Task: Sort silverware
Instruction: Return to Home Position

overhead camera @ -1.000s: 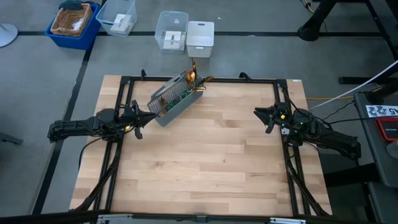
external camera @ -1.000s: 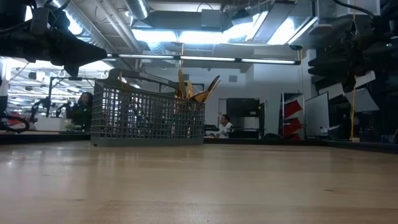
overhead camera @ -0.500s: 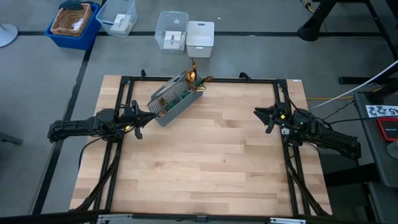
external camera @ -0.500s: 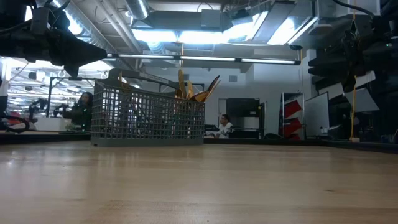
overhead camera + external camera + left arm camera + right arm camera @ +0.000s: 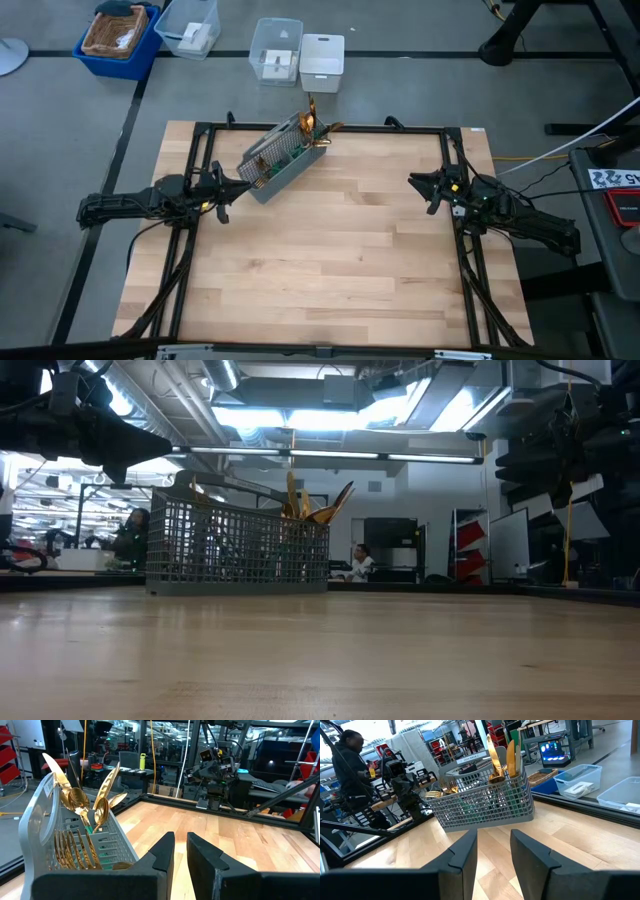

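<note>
Silverware (image 5: 102,810), handles hidden inside mesh caddy (image 5: 32,825); left claw (image 5: 180,840), right claw (image 5: 494,837) both slightly parted, empty.

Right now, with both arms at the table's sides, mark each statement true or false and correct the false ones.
1. The grey mesh caddy has gold heads sticking up from it. True.
2. A knife lies loose on the wooden table. False: all silverware in view is in the caddy.
3. The jaws of the left arm grip nothing. True.
4. The jaws of the right arm hang over the caddy. False: they sit by the table's right edge, apart from it.
5. The caddy stands nearer the left arm. True.
</note>
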